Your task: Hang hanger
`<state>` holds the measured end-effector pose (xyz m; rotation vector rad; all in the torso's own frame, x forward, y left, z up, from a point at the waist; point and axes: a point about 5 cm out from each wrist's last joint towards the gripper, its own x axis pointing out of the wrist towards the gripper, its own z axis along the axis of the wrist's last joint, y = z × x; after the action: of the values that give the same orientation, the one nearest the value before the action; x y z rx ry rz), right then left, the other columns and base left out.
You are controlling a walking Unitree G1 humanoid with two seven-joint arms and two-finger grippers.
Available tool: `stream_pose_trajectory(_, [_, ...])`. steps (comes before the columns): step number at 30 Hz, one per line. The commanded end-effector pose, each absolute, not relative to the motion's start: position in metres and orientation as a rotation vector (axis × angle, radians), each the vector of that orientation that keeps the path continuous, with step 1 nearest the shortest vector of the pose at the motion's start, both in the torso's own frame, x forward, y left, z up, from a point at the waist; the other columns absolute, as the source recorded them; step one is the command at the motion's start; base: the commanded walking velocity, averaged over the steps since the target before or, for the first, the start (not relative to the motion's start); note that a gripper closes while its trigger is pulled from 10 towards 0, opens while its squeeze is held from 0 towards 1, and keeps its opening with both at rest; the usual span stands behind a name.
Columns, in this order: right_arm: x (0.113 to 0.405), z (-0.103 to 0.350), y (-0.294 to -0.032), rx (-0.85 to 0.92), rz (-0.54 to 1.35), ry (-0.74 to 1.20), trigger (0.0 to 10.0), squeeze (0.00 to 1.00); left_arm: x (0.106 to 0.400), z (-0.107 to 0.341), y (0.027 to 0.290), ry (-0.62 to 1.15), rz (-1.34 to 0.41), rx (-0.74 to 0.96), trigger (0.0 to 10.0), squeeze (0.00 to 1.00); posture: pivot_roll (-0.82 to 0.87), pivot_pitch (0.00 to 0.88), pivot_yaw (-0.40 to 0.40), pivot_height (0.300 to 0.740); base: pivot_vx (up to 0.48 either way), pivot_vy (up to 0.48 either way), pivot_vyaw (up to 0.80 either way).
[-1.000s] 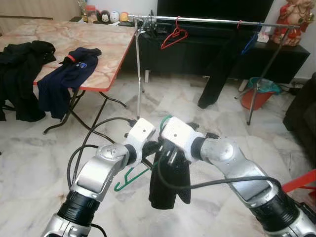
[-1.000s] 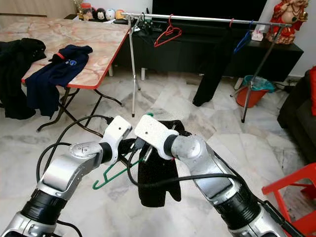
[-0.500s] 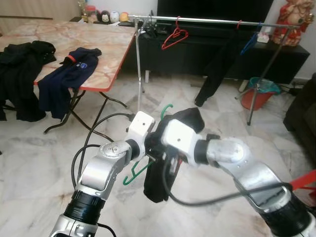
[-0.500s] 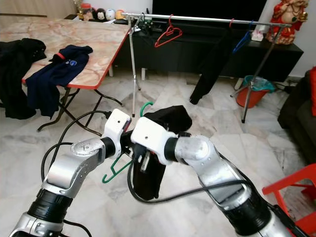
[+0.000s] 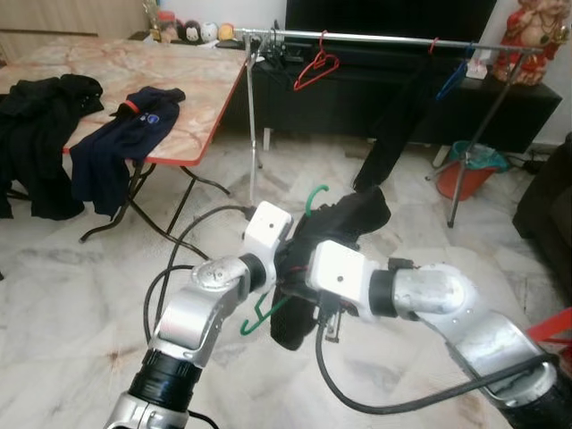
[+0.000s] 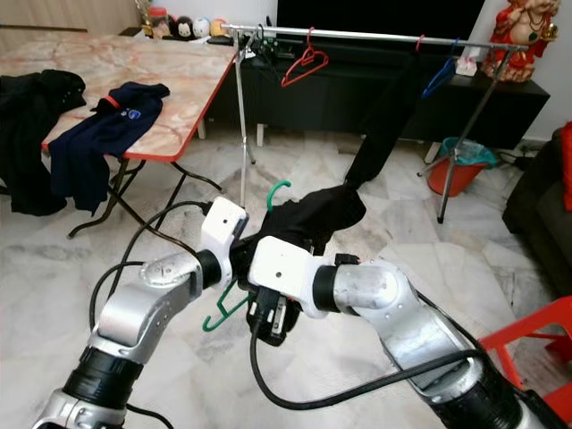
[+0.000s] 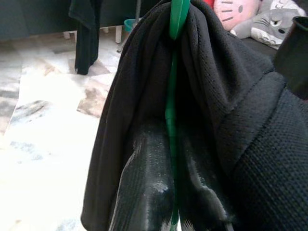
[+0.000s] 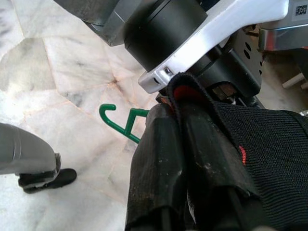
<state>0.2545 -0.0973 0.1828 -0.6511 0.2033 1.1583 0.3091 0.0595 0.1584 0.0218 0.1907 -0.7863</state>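
Observation:
A green hanger (image 5: 313, 197) draped with a black garment (image 5: 350, 217) is held up in front of me, hook uppermost, above the marble floor. My left gripper (image 7: 171, 207) is shut on the hanger's green bar (image 7: 172, 110), with the cloth (image 7: 130, 125) folded over its fingers. My right gripper (image 8: 185, 144) is shut on a fold of the black garment just beside the left wrist (image 5: 268, 228); the hanger's lower end (image 8: 120, 126) pokes out below. Beyond stands the metal clothes rail (image 5: 375, 37).
A red hanger (image 5: 315, 70), a blue hanger (image 5: 451, 79) and dark hanging clothing (image 5: 393, 134) occupy the rail. A folding table (image 5: 192, 107) with dark clothes stands on the left. A red bucket (image 5: 469, 170) and a red chair (image 5: 554, 326) are on the right.
The left arm has lifted the hanger a little, and the right arm has moved to the right and back, away from the rail. The garment now bunches higher, and the green hook stands above the wrists.

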Motion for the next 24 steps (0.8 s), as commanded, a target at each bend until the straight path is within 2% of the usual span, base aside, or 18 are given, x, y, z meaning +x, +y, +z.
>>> stream_pose_trajectory(1, [0.249, 0.167, -0.105, -0.657, 1.192, 0.312, 10.0, 0.0, 0.313, 0.178, 0.061, 0.079, -0.778, 0.022, 10.0, 0.0, 0.1, 0.0, -0.047, 0.74, 0.0, 0.0, 0.0])
stream_pose_trajectory(3, [0.249, 0.167, -0.106, -0.656, 1.19, 0.315, 10.0, 0.0, 0.313, 0.178, 0.061, 0.079, -0.778, 0.022, 10.0, 0.0, 0.1, 0.0, -0.046, 0.74, 0.0, 0.0, 0.0])
stream_pose_trajectory(4, [0.248, 0.166, -0.108, -0.656, 1.186, 0.319, 10.0, 0.21, 0.313, 0.178, 0.062, 0.077, -0.776, 0.021, 10.0, 0.0, 0.1, 0.0, -0.047, 0.74, 0.0, 0.0, 0.0])
stream_pose_trajectory(5, [0.248, 0.166, -0.109, -0.657, 1.181, 0.322, 10.0, 1.0, 0.314, 0.178, 0.062, 0.076, -0.773, 0.02, 10.0, 0.0, 0.1, 0.0, -0.047, 0.74, 0.0, 0.0, 0.0])
stream_pose_trajectory(24, [0.255, 0.161, -0.132, -0.701, 1.09, 0.369, 10.0, 1.0, 0.32, 0.183, 0.071, 0.008, -0.696, 0.002, 10.0, 0.0, 0.1, 0.0, -0.038, 0.74, 0.0, 0.0, 0.0])
